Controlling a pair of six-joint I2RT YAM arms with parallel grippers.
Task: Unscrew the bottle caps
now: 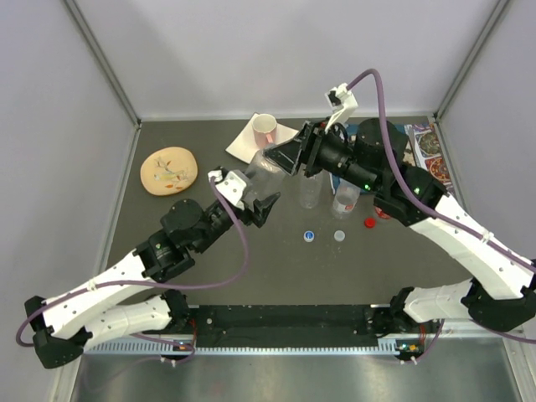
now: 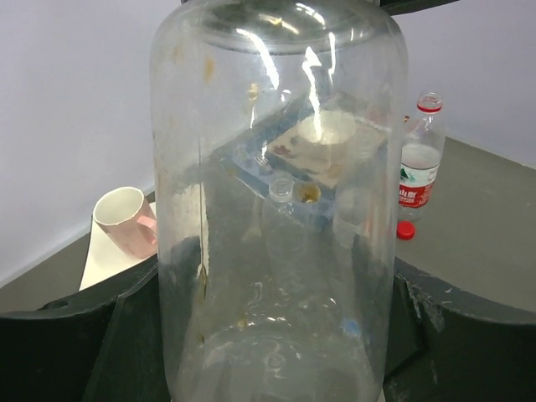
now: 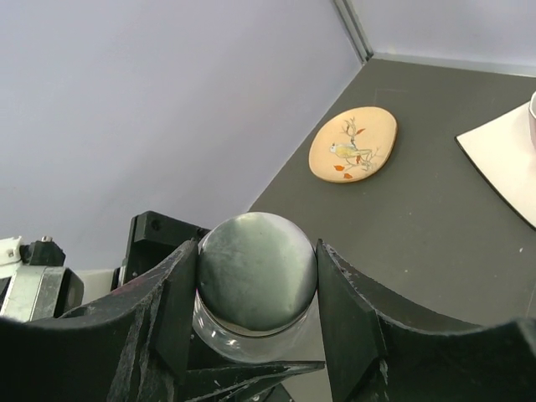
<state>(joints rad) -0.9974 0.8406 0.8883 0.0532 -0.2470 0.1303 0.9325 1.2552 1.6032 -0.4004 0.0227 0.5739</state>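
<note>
Gripping the squat bottle (image 1: pixel 264 172) around its body, the left claw (image 1: pixel 258 186) is clenched, its dark fingers (image 2: pixel 126 335) pressed against both sides of the clear wall. The bottle is tilted, its top leaning toward the right arm near the middle of the surface (image 1: pixel 251 268). The right claw (image 1: pixel 285 157) is closed on the grey cap (image 3: pixel 257 270) at the bottle's top. In the right wrist view its two black fingers (image 3: pixel 176 310) touch the cap on either side.

Just right of the held bottle, a slim bottle (image 1: pixel 310 191) and a second bottle (image 1: pixel 345 199) stand upright, both partly under the right arm. A third bottle (image 2: pixel 419 159), with a red label and a red neck ring, stands open in the left wrist view, the red cap (image 2: pixel 405 229) lying just beside its base. Nearer the arm bases, the blue cap (image 1: pixel 309 236) and the white cap (image 1: pixel 339 236) lie on the surface close together but apart.

At the far edge a mug (image 1: pixel 265 127) rests on a white sheet (image 1: pixel 244 146). A beige plate (image 1: pixel 169 170) lies well to the left.
</note>
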